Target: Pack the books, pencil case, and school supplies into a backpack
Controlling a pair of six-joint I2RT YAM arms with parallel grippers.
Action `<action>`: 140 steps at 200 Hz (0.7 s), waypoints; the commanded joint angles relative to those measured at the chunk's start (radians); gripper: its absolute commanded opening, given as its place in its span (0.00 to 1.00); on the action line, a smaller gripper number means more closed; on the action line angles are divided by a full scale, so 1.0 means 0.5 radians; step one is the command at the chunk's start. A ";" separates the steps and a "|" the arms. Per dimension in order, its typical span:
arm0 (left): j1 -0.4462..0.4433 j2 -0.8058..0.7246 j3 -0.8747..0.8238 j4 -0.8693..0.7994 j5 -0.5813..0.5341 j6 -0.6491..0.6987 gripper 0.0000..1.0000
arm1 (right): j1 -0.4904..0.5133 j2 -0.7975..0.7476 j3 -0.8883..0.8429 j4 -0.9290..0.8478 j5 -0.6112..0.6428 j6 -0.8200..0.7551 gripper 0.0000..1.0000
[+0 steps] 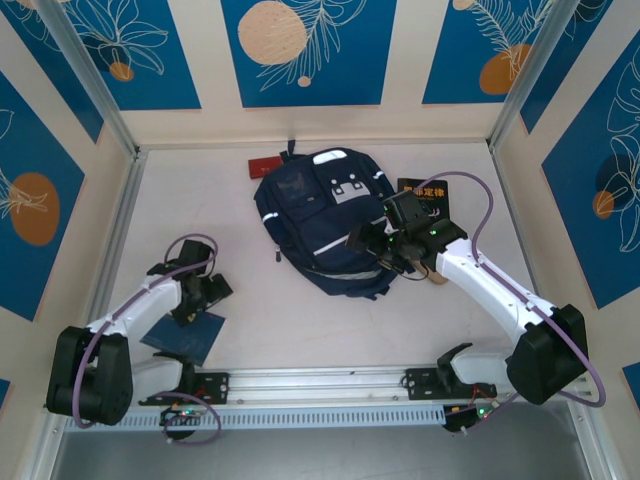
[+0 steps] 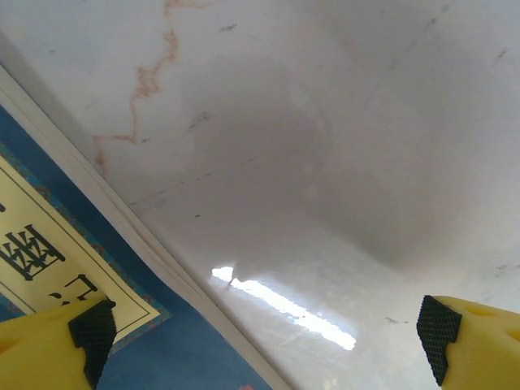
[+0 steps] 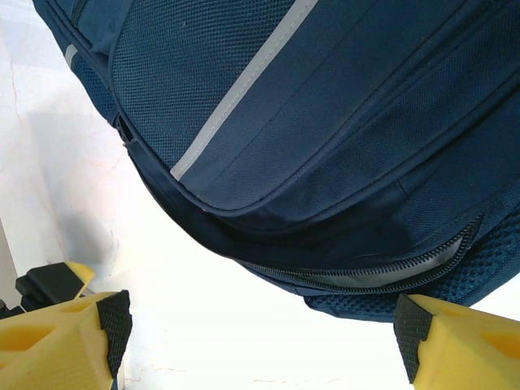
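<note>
The left gripper (image 2: 264, 333) hangs open and empty just over the white table (image 2: 325, 122), one pad (image 2: 91, 333) above a corner of the dark blue book (image 2: 187, 357), which lies flat, well apart from the backpack (image 1: 320, 220) at mid-table. Thin, light and slick-covered, the book is probably best pinched at its edge. The right gripper (image 3: 260, 329), likewise spread and empty, sits beside the backpack's soft woven lower edge, where a seemingly parted zipper (image 3: 382, 272) offers a lip.
</note>
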 commanded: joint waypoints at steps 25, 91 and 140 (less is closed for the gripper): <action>-0.092 0.192 -0.029 0.340 0.475 0.028 0.95 | 0.010 -0.007 0.042 -0.046 0.036 0.006 0.86; -0.594 0.533 0.328 0.479 0.495 -0.094 0.94 | 0.010 -0.012 0.011 -0.051 0.056 0.034 0.86; -0.734 0.710 0.562 0.615 0.695 0.007 0.91 | 0.067 0.036 0.032 -0.025 0.029 -0.075 0.82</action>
